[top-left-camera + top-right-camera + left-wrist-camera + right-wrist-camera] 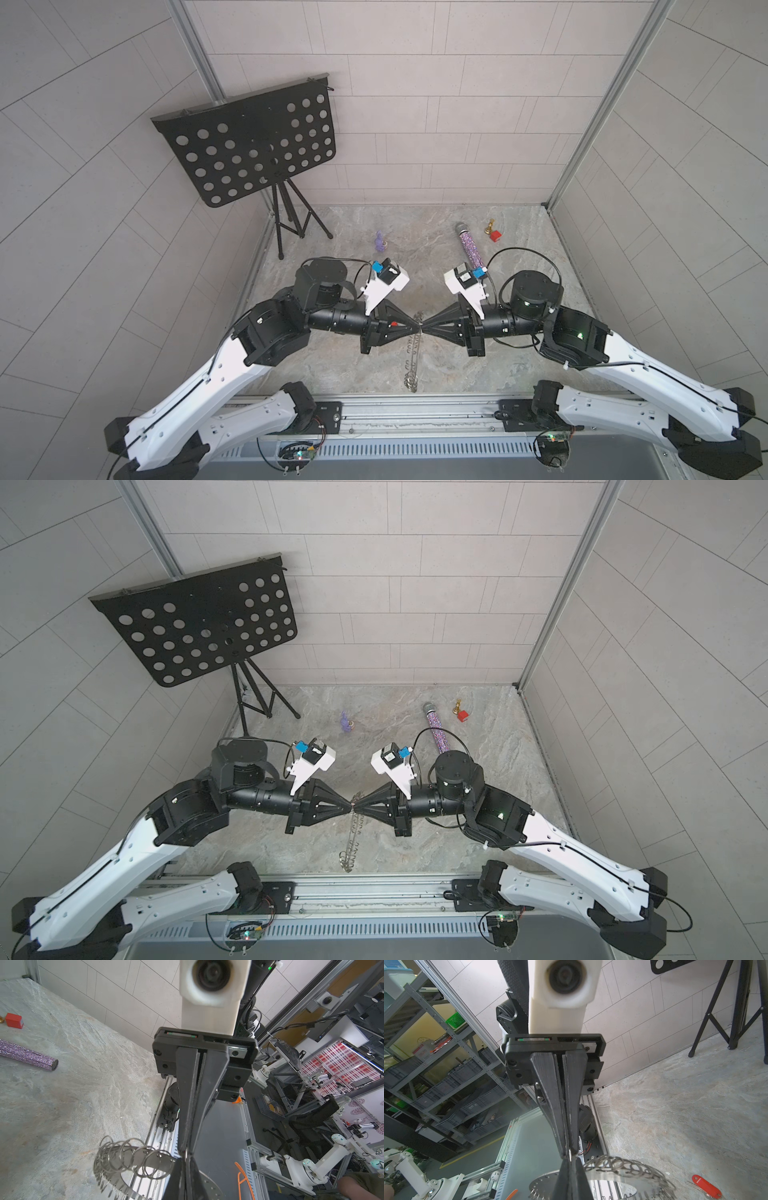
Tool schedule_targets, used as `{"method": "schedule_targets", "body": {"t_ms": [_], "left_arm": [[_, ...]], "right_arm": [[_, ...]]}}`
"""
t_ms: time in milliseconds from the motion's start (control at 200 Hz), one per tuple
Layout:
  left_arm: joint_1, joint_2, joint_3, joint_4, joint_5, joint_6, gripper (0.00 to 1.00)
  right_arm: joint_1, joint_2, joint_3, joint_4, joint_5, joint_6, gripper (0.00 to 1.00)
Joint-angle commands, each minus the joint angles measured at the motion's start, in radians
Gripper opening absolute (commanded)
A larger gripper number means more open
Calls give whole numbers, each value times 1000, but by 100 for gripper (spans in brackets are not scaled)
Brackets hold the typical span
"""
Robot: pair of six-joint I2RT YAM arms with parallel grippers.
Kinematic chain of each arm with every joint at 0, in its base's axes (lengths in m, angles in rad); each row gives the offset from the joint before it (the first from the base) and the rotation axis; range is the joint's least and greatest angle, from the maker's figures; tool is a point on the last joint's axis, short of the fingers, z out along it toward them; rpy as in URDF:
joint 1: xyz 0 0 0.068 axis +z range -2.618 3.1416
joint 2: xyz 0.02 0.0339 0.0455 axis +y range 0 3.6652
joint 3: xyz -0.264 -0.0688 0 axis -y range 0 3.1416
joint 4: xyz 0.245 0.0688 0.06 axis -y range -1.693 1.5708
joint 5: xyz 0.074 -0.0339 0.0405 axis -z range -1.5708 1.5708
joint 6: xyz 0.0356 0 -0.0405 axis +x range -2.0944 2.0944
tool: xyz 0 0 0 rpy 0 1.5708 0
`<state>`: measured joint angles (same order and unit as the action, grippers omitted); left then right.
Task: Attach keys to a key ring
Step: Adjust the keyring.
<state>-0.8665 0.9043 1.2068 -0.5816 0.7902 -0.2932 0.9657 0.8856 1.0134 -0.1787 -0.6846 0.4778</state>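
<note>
Over the middle of the table [332,365], the key ring [414,353] is pinched by the closed right gripper [423,328], while the key [704,1186] is seen under the left gripper [417,327], whose hold cannot be told.

No text, brand, number or sign sharp enough for reading in any view. In the right wrist view, on a pale carton [425,1047] standing in the grey shelving [470,1057] behind the arms: a red-and-white label and a round printed mark, both too blurred to read. On the red tag of the key [707,1187] lying on the tabletop [675,1115]: no print to make out at this size.
</note>
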Motion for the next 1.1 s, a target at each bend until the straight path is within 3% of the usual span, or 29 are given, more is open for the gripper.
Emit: {"method": "schedule_targets", "body": {"t_ms": [0,80,190,410,575,805,1091], "left_arm": [[-6,-23,-6,78,-28,-16,28],[-5,-50,-21,95,-71,-24,38],[-4,-107,-59,145,-124,-42,39],[-4,-197,-144,297,-189,-103,36],[-5,-188,-161,399,-170,-148,32],[-5,-156,-153,467,-141,-172,29],[-4,-146,-158,489,-133,-172,27]], "right_arm": [[8,-39,-24,82,41,15,0],[7,-65,-34,115,58,25,0],[7,-87,-40,168,59,56,0],[7,-108,-79,324,56,149,0],[7,-106,-121,455,97,223,0],[8,-95,-186,654,161,317,0],[11,-89,-214,738,218,358,0]]}}
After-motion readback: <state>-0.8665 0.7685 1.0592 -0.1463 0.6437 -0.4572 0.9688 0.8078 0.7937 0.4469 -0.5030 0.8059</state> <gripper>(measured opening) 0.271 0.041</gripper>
